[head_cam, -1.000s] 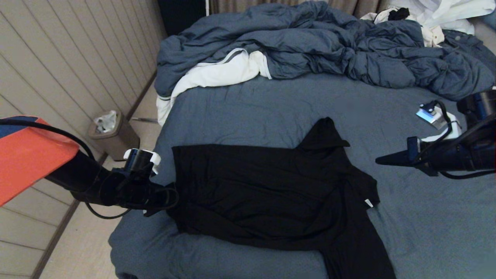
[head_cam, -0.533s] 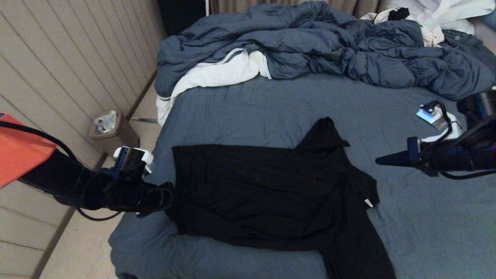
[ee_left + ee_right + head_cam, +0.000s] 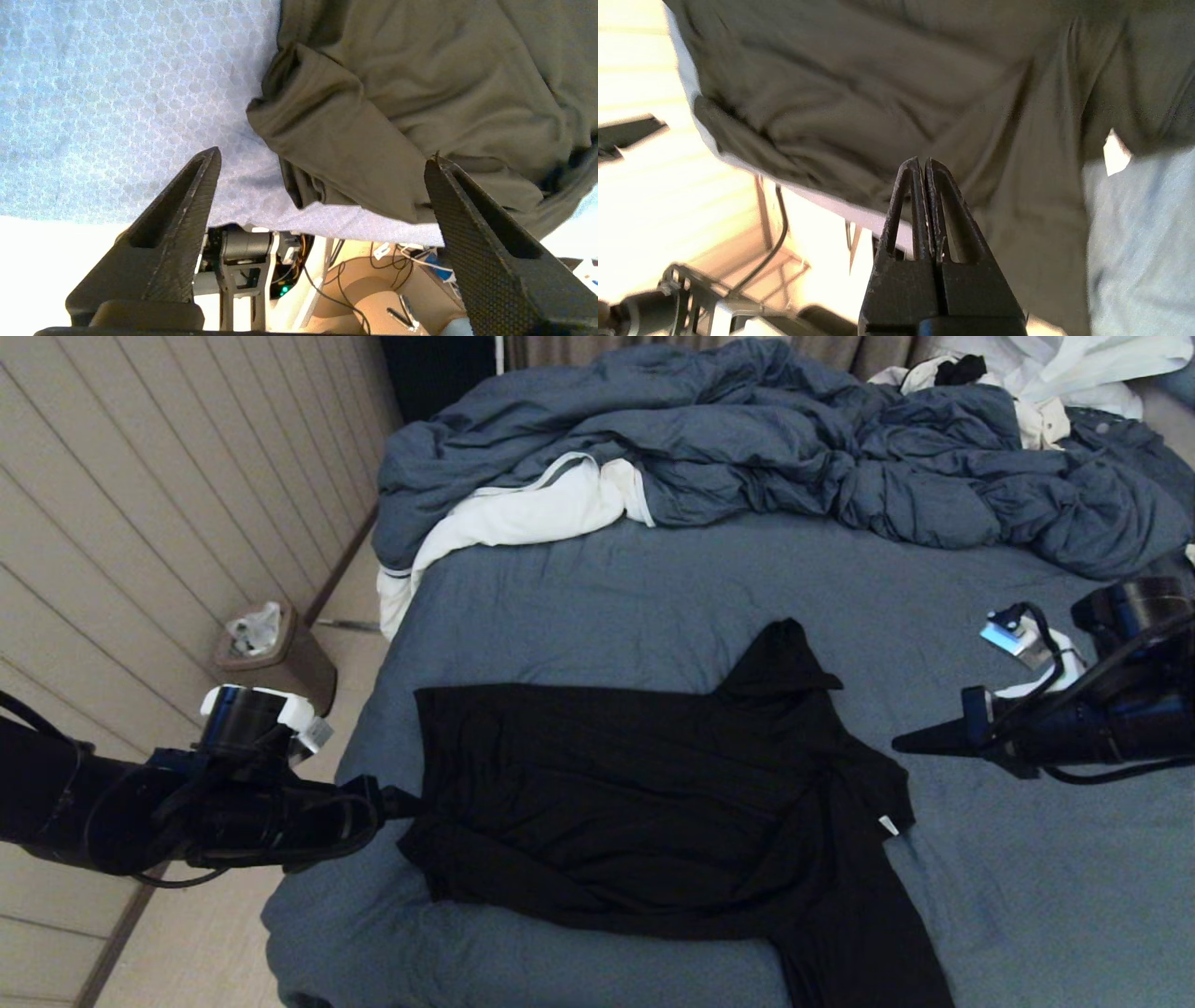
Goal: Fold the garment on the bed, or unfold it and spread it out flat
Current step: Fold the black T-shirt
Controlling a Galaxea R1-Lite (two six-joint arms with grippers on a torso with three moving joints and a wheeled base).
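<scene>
Black garment (image 3: pixel 653 812), slate-blue bed (image 3: pixel 579 588)

garment (image 3: pixel 644 803): black T-shirt | lying rumpled, partly folded | on bed (image 3: pixel 672 579), slate-blue sheet, near edge

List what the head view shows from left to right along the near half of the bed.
left gripper → garment → right gripper

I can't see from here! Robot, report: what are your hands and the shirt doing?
Left gripper open beside garment's edge, holding nothing. Right gripper shut, empty, hovering right of it. Garment rumpled on bed. Nothing blocking.
</scene>
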